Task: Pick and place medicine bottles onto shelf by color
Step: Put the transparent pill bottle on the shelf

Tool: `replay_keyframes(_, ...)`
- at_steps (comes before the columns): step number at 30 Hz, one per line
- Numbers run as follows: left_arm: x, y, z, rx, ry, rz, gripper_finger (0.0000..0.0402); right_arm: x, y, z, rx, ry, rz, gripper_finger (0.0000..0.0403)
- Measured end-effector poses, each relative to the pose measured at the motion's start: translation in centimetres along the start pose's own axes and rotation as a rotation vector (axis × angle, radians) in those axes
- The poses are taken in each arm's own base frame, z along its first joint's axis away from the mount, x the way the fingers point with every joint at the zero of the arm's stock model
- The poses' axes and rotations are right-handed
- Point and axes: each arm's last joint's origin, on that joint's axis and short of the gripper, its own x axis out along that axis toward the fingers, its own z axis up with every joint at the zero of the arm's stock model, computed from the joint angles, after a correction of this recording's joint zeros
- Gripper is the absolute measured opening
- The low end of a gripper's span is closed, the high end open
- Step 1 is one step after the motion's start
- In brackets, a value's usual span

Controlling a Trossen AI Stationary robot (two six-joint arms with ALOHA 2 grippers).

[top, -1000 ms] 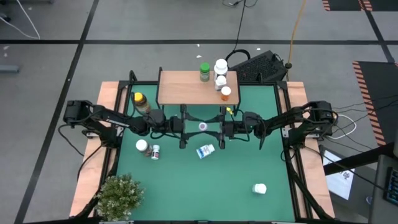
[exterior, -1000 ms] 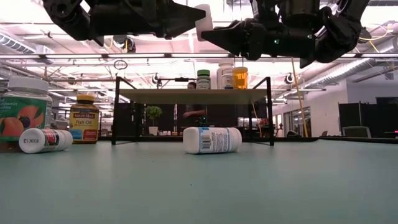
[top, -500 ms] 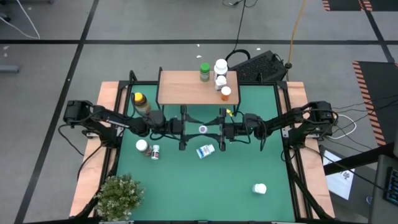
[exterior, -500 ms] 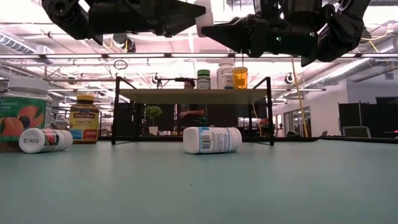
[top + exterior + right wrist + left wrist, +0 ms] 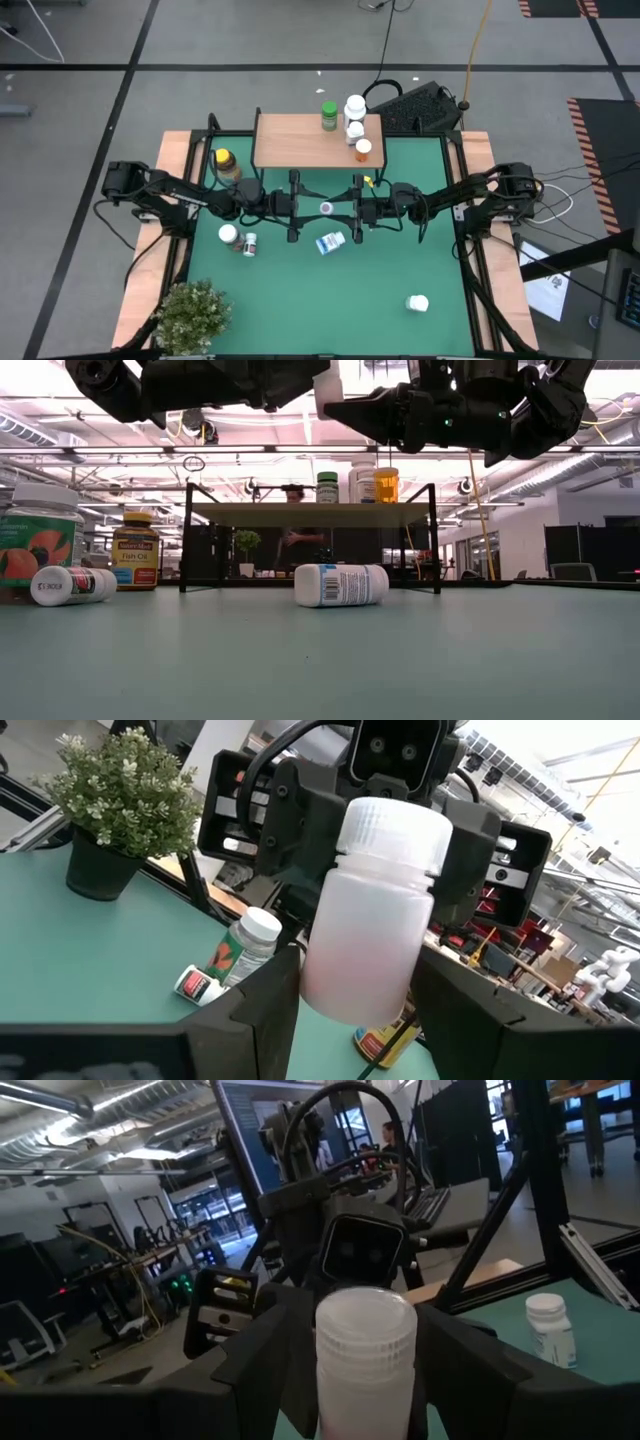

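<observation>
My left hand [image 5: 312, 205] and my right hand [image 5: 342, 207] meet over the middle of the green tabletop [image 5: 300, 290], just in front of the shelf [image 5: 300, 140], and the right is clamped on one white medicine bottle [image 5: 326, 206] held in the air between them, the left open around it. In the right wrist view that bottle [image 5: 375, 910] sits tilted between my right fingers [image 5: 255, 1020], with the left hand's dark fingers open around it on the far side; in the left wrist view its ribbed white cap [image 5: 365, 1320] faces me. On the shelf stand a green bottle [image 5: 329, 115], two white bottles [image 5: 354, 118] and an orange bottle [image 5: 363, 150], grouped at its right end. Below my hands a blue-white bottle [image 5: 331, 243] lies on its side. To the left are an amber yellow-capped bottle [image 5: 226, 163], a white-capped bottle [image 5: 229, 235] upright and a small bottle [image 5: 250, 244] lying just beside it. Another white bottle [image 5: 417, 302] stands well apart at the near right, and a potted plant [image 5: 192, 312] stands at the near left corner.
</observation>
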Motion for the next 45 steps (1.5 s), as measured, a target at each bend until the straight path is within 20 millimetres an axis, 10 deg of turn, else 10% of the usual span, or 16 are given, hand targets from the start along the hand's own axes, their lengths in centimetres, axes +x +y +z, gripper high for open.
replay_keyframes(30,0.0,0.01,0.04,-0.023,-0.004,0.002,0.021,0.71,-0.25,0.23,0.011,0.022,0.011,0.0173)
replay_keyframes(45,-0.01,0.05,-0.03,-0.04,0.001,0.003,0.0145,0.71,-0.26,0.16,0.055,0.03,0.009,0.0173)
